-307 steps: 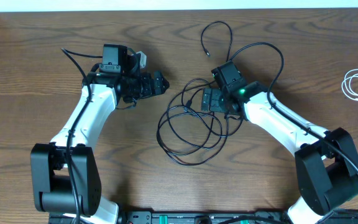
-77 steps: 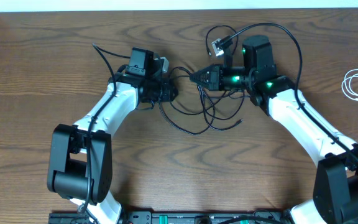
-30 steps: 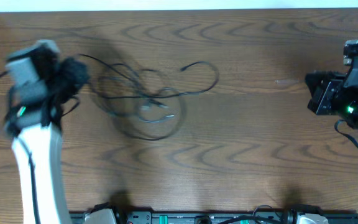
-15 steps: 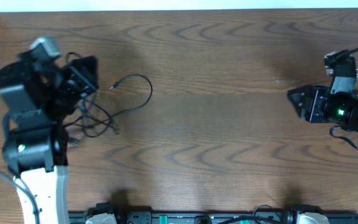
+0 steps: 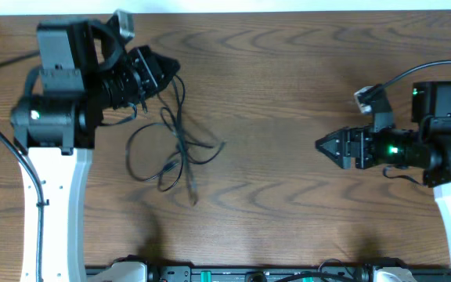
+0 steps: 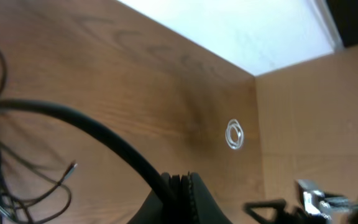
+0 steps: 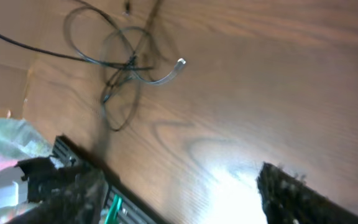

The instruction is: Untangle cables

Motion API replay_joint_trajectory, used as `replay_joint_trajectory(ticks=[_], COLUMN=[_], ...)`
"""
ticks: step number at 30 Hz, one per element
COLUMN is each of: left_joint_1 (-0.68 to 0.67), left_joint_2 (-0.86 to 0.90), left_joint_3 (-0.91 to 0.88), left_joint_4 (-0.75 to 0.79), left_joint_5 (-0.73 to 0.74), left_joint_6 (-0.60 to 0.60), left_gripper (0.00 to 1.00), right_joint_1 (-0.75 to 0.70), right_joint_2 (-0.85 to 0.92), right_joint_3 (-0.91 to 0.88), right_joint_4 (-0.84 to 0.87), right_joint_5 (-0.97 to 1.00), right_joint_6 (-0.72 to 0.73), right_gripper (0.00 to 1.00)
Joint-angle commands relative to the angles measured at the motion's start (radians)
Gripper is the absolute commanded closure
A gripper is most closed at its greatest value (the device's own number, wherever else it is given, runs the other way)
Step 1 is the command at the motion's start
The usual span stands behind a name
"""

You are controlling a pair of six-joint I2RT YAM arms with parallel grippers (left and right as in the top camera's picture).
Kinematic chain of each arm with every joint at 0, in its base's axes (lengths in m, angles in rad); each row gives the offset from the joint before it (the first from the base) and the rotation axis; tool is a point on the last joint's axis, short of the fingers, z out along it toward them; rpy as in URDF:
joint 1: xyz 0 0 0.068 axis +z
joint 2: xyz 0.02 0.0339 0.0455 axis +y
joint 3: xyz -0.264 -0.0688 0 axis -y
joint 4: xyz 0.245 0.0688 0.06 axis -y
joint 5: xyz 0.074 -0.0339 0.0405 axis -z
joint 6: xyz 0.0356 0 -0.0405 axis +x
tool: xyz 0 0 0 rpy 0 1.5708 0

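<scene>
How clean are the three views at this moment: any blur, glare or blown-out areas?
Overhead: evenly lit and fairly sharp, the black cables clear against the table. Left wrist: tilted frame, the area past the table's far edge blown out white, the white cord small but legible. Right wrist: motion-blurred, cables smeared, a bright glare patch on the wood near the bottom.

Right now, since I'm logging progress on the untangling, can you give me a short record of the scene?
left claw: shut on the black cables
black cables: one tangled bunch, hanging from that claw above the table
right claw: open, empty, well apart from the bunch
white cord: coiled by itself on the table
</scene>
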Motion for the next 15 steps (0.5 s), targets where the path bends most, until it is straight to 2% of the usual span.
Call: replay_joint_trajectory(ticks=[1,4,6,12,15], left_joint_1=[-0.021,-0.025,-0.025,-0.025,-0.025], left_joint_2=[0.052,0.078,0.081,0.082,0.084], left_joint_3=[0.14,0.196,0.199,0.198,0.183], left_joint_4=[-0.077,-0.155,-0.199,-0.327,-0.372], left_joint_5=[0.015,0.009,-0.046,-0.421,-0.529], left_joint_6=[0.098,0.137,0.146,0.158,0.158], left_gripper=[0.93,0.93,0.93,0.93,0.92], right_joint_1=[0.028,0.058,0.081,0.156,0.204], right_joint_2=[0.001,0.004,0.011,0.053,0.088], right_joint_3=[-0.064,-0.124,-0.161,-0.24,-0.259], right_joint_4=[0.073,0.176,0.247,0.409,0.463], right_joint_5=[-0.133,-0.208,-0.232,-0.23,-0.214], right_joint_6=[-0.032,-0.03,-0.002,0.082,0.085], right_gripper=[0.21,0.18,0.18,0.16,0.14])
